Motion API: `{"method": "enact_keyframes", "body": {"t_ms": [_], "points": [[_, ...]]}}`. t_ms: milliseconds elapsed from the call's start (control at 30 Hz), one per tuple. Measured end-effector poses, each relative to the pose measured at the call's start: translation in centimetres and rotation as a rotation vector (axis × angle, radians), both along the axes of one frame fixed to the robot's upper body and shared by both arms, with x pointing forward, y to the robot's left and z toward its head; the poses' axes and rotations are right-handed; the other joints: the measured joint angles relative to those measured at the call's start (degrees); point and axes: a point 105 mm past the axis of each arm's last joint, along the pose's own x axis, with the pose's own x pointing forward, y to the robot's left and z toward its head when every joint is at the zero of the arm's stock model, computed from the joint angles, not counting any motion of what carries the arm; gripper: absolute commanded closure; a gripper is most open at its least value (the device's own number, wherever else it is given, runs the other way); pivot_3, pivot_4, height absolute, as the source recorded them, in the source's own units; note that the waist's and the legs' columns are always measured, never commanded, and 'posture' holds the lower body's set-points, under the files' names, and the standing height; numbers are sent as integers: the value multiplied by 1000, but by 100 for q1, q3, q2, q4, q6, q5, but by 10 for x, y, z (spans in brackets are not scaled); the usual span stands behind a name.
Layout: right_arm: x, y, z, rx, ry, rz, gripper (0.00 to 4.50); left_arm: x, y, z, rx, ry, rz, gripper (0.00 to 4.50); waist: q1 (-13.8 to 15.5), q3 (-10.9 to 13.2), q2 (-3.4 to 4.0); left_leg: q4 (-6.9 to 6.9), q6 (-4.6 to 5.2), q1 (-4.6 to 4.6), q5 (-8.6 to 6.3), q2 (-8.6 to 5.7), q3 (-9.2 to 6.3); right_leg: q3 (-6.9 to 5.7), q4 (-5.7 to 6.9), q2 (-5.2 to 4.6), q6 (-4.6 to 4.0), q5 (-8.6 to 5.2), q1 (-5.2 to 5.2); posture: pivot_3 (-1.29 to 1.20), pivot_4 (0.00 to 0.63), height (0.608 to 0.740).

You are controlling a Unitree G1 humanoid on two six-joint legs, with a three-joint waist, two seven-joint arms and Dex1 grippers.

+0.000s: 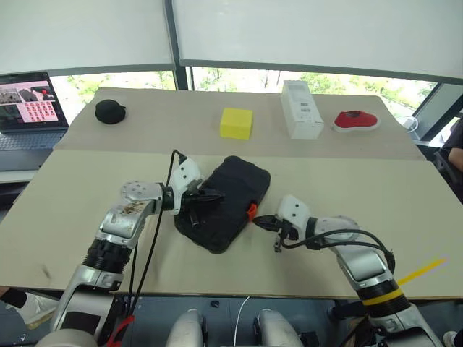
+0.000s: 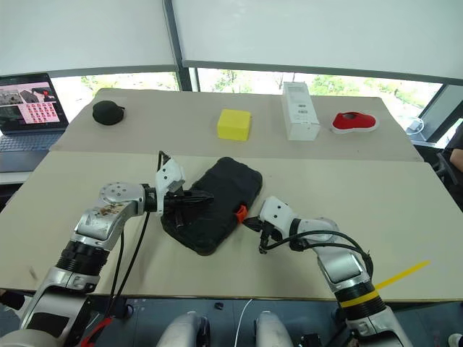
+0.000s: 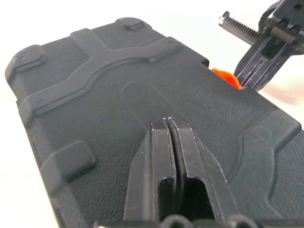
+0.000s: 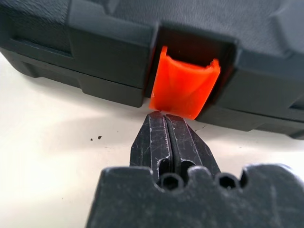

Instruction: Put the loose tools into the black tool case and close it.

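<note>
Nearest to us, the right gripper [image 4: 167, 115] has its jaws pressed together with nothing between them, and its tips sit right at the lower edge of the orange latch [image 4: 184, 86], which sticks out of its notch on the side of the black tool case [image 1: 223, 203]; whether tips and latch actually touch we cannot tell. The case lies shut on the desk [image 1: 347, 188], set at an angle, lid up, its textured shell with raised ribs facing up. On its other side we see the left gripper [image 3: 170, 124], jaws also closed and empty, resting its tips on top of the lid near the middle. So the case sits between our two grippers, left on the lid, right at the latch side.

Farther back on the desk, well apart from the case, we find a yellow block [image 1: 236, 123], a white box [image 1: 302, 109] just right of it and a red-and-white object [image 1: 356, 120] beyond that. A small round black pouch [image 1: 110, 111] lies toward the far left, near an open laptop [image 1: 29, 108].
</note>
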Motion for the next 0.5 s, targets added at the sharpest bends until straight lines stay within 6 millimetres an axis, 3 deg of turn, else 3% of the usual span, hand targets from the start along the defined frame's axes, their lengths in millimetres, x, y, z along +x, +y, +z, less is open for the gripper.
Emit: {"method": "enact_keyframes", "body": {"t_ms": [233,500], "points": [[1,3,-3,3,-1,1,4500,-1,1,-1,4,1,-1,4368,-20,0,0,-5,0,2,0,1,-1,1,0,1,-1,-1,-1,0,150,740],[-8,-7,11,-46,-36,59,4500,-2,1,-1,2,2,-4,4368,-12,-1,4,-13,0,7,0,0,-4,2,-3,-1,-2,-3,3,0,150,740]]}}
